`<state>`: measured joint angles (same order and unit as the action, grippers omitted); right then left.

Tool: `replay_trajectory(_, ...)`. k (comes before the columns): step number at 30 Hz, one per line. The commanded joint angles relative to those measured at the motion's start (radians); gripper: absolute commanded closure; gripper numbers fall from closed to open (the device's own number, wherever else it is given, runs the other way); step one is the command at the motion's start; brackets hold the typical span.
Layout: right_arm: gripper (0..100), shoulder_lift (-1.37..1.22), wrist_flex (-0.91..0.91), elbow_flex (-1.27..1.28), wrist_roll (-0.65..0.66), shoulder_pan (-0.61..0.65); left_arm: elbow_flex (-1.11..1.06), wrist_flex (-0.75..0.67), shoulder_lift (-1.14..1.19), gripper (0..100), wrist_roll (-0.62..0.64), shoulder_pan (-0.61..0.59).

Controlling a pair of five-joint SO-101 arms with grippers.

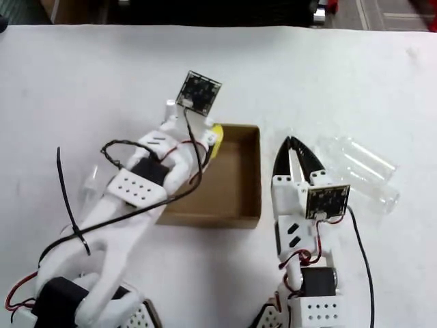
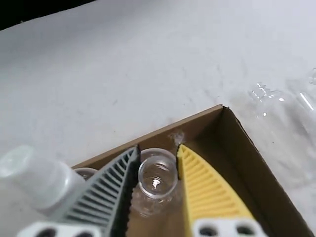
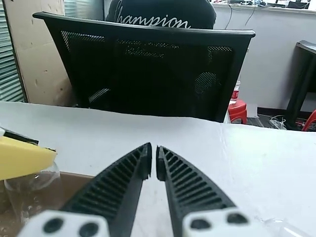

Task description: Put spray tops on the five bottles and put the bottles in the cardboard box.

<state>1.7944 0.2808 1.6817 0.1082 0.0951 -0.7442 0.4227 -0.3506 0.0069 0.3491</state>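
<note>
Well, a white-topped bottle [image 2: 29, 170] sits inside the box [image 1: 258, 174]. My left claw [image 2: 157, 148] pinches a clear bottle [image 2: 157, 183] at the box's far left corner; it wears no top. My right claw [image 3: 153, 148], closed on nothing, rests right of the box. Farther right lie two bare bottles [image 1: 355, 164]. I judge most of the work remains.

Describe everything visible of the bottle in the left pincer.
The bottle is clear plastic, its mouth open with no spray top. It is held roughly upright inside the cardboard box, near one wall, by the left pincer, closed on its neck, grey finger one side, yellow the other. Its base is hidden.
</note>
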Motion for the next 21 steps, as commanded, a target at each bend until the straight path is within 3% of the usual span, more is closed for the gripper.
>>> replay_trajectory(1,98.4,0.001,-0.004,0.009,0.012,-0.001,0.008,0.008,-0.004,89,-0.002,-0.008)
replay_trajectory(21,98.4,0.001,-0.004,0.009,0.012,0.001,0.086,0.008,-0.005,83,-0.005,-0.005)
